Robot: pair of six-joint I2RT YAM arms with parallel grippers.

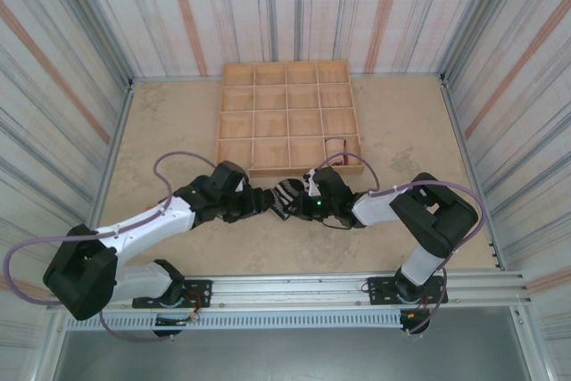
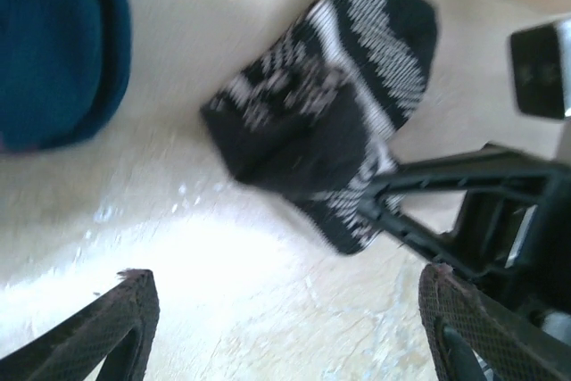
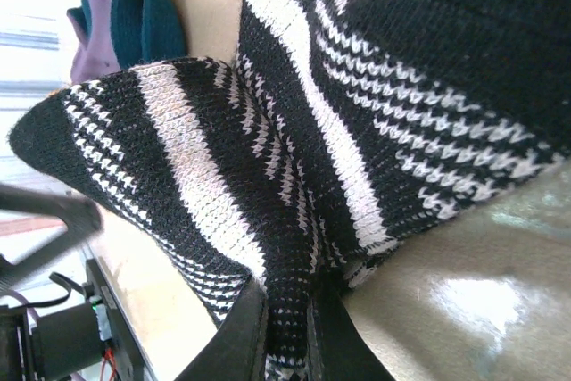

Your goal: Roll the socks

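Observation:
The black-and-white striped sock (image 1: 287, 194) lies bunched on the table just in front of the wooden tray. My right gripper (image 3: 290, 332) is shut on a fold of this sock (image 3: 294, 176), the knit pinched between both fingers. My left gripper (image 2: 294, 310) stands open a little short of the sock (image 2: 330, 104), with bare table between its fingers. One right finger (image 2: 464, 171) reaches into the sock's near edge. The purple sock's teal toe (image 2: 53, 42) lies at the upper left; the same sock (image 3: 125, 20) lies beyond the striped one. In the top view the two grippers (image 1: 254, 202) (image 1: 302, 202) meet at the sock.
A wooden tray (image 1: 290, 118) with several square compartments stands behind the sock. A small dark-red and pale item (image 1: 337, 146) sits in its near right compartment, too small to identify. Striped walls close in the table on three sides. Purple cables loop beside both arms.

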